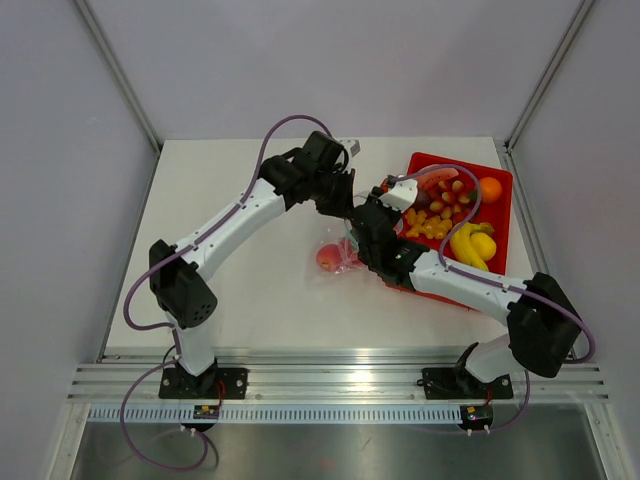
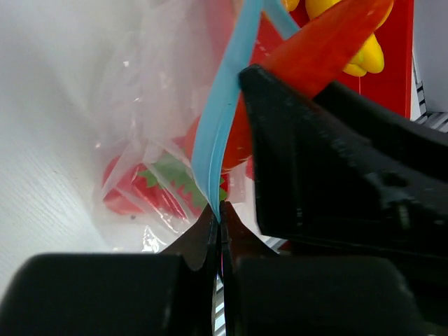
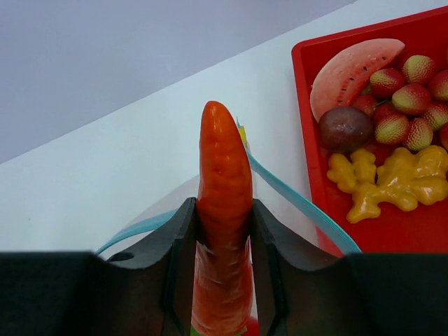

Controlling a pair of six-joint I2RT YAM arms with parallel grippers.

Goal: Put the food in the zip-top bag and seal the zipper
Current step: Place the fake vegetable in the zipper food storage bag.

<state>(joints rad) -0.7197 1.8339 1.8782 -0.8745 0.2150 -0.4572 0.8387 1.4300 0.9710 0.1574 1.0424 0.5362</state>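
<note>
A bright orange carrot (image 3: 224,210) against the white table (image 3: 105,189); beside it, the red tray (image 3: 311,140) carries yellow ginger (image 3: 392,178) and speckled red-green berries (image 3: 408,98). A light blue zipper (image 2: 222,105) edges the clear bag (image 2: 140,84).

Clear crinkly plastic zip-top bag (image 2: 147,91): hangs crumpled from the left gripper above the white tabletop (image 1: 240,300), beside the red tray (image 1: 500,220), on its left; mouth open. Holds a red toy fruit (image 2: 150,185) with green leaves.

Thin light blue zipper strip (image 2: 222,98): unsealed, halves spread apart; pinched in the closed tips of the left gripper (image 2: 219,224).

Orange tapered toy carrot (image 3: 222,161): clamped lengthwise in the right gripper (image 3: 224,217), tip at the bag mouth.

Other toy food, including a pink watermelon slice (image 3: 353,70) and a red berry cluster (image 3: 406,105): rests in the tray.
</note>
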